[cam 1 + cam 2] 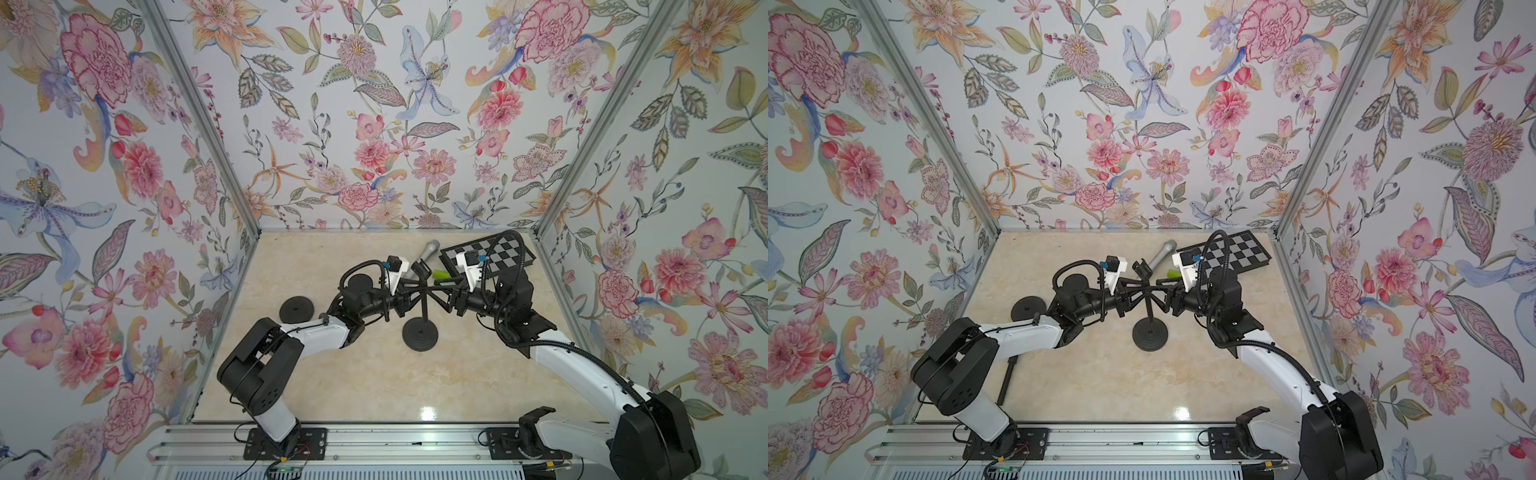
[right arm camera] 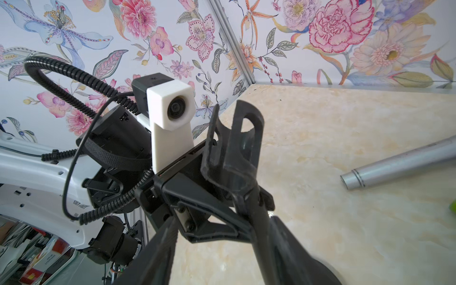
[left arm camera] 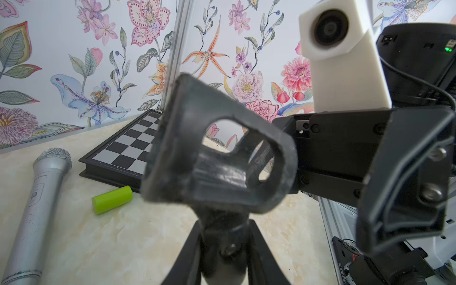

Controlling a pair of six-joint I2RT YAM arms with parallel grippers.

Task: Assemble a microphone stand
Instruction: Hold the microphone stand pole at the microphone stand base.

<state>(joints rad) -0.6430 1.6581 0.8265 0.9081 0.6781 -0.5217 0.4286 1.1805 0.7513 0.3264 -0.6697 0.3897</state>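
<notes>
Standing upright on the pale marble table (image 1: 353, 382), the thin black metal microphone stand (image 1: 423, 311) is pinched by the left gripper (image 1: 417, 290) so it cannot tip, while the right gripper (image 1: 434, 289) sits half-wide around its pole.

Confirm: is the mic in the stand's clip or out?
Out. The clip is empty, and the silver microphone lies flat on the table near the chessboard.

Black stand (image 1: 420, 332) upright (clip (image 1: 422, 268) atop), silver microphone (image 1: 427, 252) lying flat
</notes>
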